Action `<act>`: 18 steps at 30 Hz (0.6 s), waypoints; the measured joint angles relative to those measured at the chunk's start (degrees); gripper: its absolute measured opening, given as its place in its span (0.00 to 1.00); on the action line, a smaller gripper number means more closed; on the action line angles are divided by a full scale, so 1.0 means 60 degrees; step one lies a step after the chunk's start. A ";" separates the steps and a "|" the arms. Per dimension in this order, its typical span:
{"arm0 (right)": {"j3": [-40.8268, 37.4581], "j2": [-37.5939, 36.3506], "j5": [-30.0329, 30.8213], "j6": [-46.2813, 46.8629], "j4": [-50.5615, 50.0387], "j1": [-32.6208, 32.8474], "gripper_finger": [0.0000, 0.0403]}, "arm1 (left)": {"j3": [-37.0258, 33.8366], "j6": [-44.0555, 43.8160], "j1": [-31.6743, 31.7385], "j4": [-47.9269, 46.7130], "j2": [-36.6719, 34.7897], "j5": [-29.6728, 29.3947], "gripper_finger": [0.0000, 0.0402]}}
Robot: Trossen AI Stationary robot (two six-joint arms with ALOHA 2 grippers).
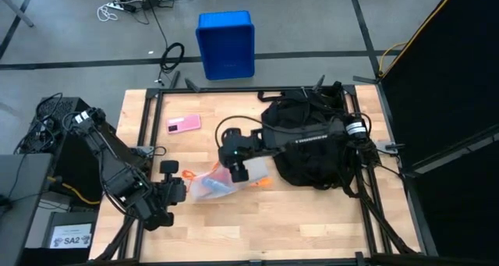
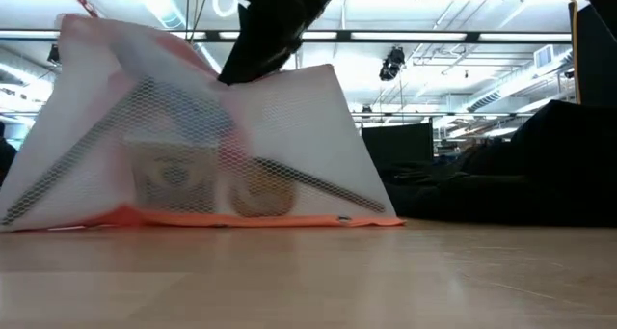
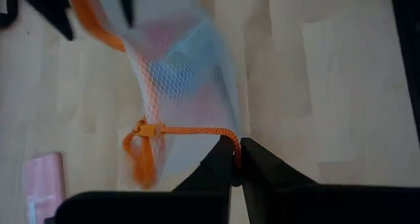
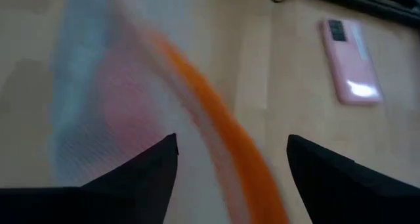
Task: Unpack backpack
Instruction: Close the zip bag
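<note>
Left end effector [image 3: 236, 159] pinches the mesh pouch's [image 1: 212, 185] orange cord [image 3: 190, 131]; right end effector [image 4: 231, 159] spread wide above it, backpack [image 1: 312, 145] beside

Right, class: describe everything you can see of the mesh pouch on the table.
The mesh pouch is a soft, white see-through net bag with orange trim and an orange zipper cord. It lies on the wooden table, left of the black backpack, sagging like a tent in the low view. Blurred items show inside, bluish, pink and tan. The left pincer is shut on the cord; the right pincer stands open just above the pouch.
</note>
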 joint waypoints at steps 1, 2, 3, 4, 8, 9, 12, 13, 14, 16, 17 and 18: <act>0.0052 -0.0013 -0.0003 0.0004 -0.0070 -0.0072 0.62 | 0.0000 -0.0006 -0.0050 0.0025 0.0000 -0.0001 0.00; 0.0082 -0.0030 -0.0028 0.0022 -0.0208 -0.0142 0.61 | 0.0000 -0.0006 -0.0090 0.0059 0.0004 0.0000 0.00; 0.0094 -0.0039 -0.0173 0.0076 -0.0296 -0.0203 0.61 | 0.0000 -0.0002 -0.0122 0.0074 0.0004 0.0000 0.00; 0.0097 -0.0044 -0.0474 0.0073 -0.0344 -0.0274 0.60 | 0.0000 -0.0002 -0.0139 0.0082 0.0004 0.0000 0.00; 0.0099 -0.0047 -0.1464 0.0113 -0.1024 -0.0479 0.57 | 0.0000 -0.0019 -0.0211 0.0270 0.0030 -0.0004 0.00; 0.0099 -0.0047 -0.1477 0.0138 -0.1156 -0.0502 0.56 | 0.0000 -0.0020 -0.0211 0.0292 0.0046 -0.0004 0.00; 0.0099 -0.0120 -0.1110 0.0080 -0.1426 -0.0513 0.54 | 0.0000 -0.0021 -0.0209 0.0294 0.0122 -0.0010 0.00; 0.0099 -0.0171 -0.0955 -0.0013 -0.1437 -0.0508 0.54 | 0.0000 -0.0005 -0.0210 0.0293 0.0146 0.0002 0.00; 0.0099 -0.0284 -0.0810 -0.0141 -0.1403 -0.0488 0.54 | 0.0000 -0.0006 -0.0206 0.0300 0.0189 0.0011 0.00; 0.0104 -0.0489 -0.0586 -0.0325 -0.1327 -0.0398 0.55 | 0.0000 -0.0010 -0.0211 0.0300 0.0239 0.0073 0.00; 0.0121 -0.0565 -0.0543 -0.0379 -0.1236 -0.0354 0.56 | 0.0000 -0.0017 -0.0211 0.0310 0.0274 0.0076 0.00; 0.0121 -0.0607 -0.0550 -0.0421 -0.1353 -0.0295 0.57 | 0.0000 -0.0013 -0.0211 0.0303 0.0295 0.0087 0.00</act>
